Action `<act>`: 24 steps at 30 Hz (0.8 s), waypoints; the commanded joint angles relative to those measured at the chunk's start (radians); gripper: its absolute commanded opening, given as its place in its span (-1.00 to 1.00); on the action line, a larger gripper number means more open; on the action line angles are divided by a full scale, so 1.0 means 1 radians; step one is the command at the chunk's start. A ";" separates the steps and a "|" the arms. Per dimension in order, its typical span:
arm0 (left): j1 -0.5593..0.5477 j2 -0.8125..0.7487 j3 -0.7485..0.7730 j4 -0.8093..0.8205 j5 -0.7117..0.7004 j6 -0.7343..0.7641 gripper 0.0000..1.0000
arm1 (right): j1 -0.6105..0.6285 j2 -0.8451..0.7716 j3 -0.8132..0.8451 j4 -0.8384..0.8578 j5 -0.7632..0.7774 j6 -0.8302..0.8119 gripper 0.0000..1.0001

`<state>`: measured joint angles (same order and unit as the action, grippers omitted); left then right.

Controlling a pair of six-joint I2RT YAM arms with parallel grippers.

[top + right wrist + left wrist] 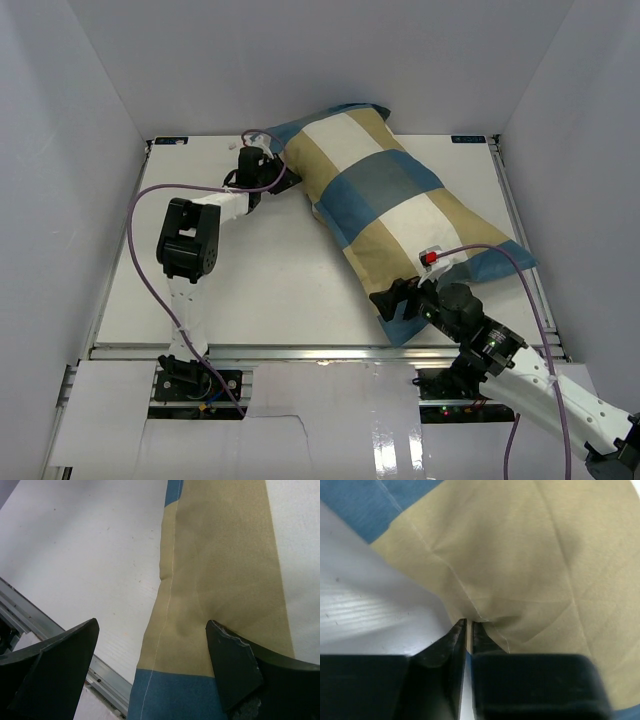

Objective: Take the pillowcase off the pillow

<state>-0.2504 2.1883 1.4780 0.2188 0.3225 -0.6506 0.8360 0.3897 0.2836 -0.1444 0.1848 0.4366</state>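
The pillowcase (pixel 390 200), in blue, tan and cream blocks, lies diagonally across the white table from the back centre to the front right. It is plump, and the pillow is hidden inside it. My left gripper (pixel 268 168) is at its far left edge. In the left wrist view the gripper (pixel 469 625) is shut on a pinch of tan fabric (pixel 520 555) at a seam. My right gripper (pixel 395 300) is at the near blue corner. In the right wrist view it (pixel 152 625) is wide open, and the tan and blue edge of the case (pixel 220 555) lies between its fingers.
The white table (pixel 250 270) extends to the left of the pillowcase. A metal rail (pixel 30 615) runs along the table's front edge near my right gripper. White enclosure walls stand at the left, back and right.
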 commanded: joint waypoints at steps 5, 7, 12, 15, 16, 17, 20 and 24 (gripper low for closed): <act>0.007 -0.110 -0.030 0.066 -0.026 -0.044 -1.00 | 0.000 0.014 0.000 0.069 -0.038 -0.004 0.88; 0.007 -0.189 -0.100 0.070 -0.049 -0.047 -1.00 | 0.002 0.005 -0.003 0.065 -0.036 0.002 0.89; 0.007 -0.383 -0.301 0.094 -0.102 -0.052 -1.00 | 0.000 -0.025 -0.021 0.052 -0.018 0.011 0.89; 0.007 -0.461 -0.354 0.122 -0.076 -0.052 -1.00 | 0.000 -0.023 -0.029 0.055 -0.007 0.024 0.90; 0.007 -0.461 -0.343 0.122 -0.053 -0.043 -0.77 | 0.000 -0.020 -0.024 0.055 -0.002 0.016 0.90; 0.013 -0.435 -0.326 0.120 -0.025 -0.037 -0.34 | 0.000 -0.011 -0.017 0.049 0.008 0.014 0.90; 0.048 -0.339 -0.253 0.111 0.105 -0.090 0.96 | 0.000 -0.005 0.020 0.014 0.016 0.008 0.90; 0.082 -0.265 -0.236 0.227 0.161 -0.115 0.96 | 0.000 -0.040 0.026 0.011 -0.030 0.010 0.90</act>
<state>-0.2043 1.8744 1.2282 0.3870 0.4004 -0.7364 0.8360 0.3740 0.2661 -0.1287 0.1703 0.4461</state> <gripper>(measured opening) 0.975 0.950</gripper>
